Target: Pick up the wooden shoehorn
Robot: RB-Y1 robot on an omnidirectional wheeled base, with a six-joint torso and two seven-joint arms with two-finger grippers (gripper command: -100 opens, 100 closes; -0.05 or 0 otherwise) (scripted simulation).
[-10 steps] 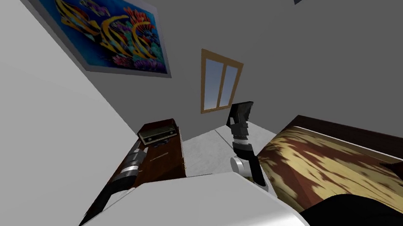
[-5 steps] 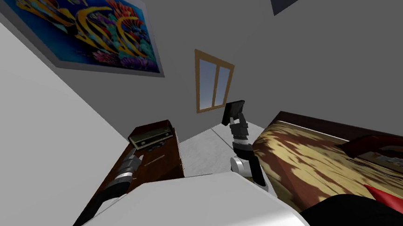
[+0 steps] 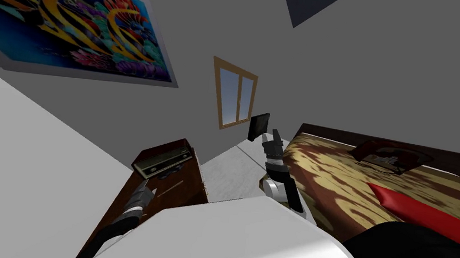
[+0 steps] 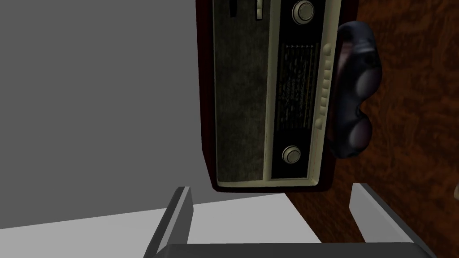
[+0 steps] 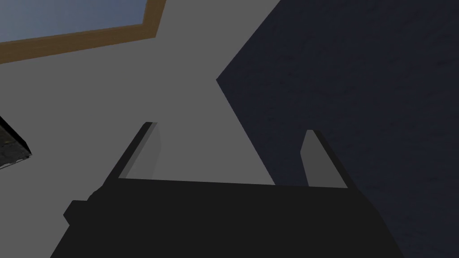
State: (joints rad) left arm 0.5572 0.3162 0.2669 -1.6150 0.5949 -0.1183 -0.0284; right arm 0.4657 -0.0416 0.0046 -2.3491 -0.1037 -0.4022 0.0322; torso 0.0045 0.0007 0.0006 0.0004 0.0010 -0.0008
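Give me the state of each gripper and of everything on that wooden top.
left gripper: open, empty, pointed at the radio.
right gripper: open, empty, raised.
shoehorn: lying flat on the cabinet top, not gripped.
radio: standing on the cabinet top, dial face toward the left gripper.
dark goggles: lying close beside the radio.
cabinet top: brown wood, bearing all three.

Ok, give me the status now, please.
Left tool open, above cabinet, facing radio. Right tool open, raised. Shoehorn flat on cabinet, not gripped. Radio stands near it.
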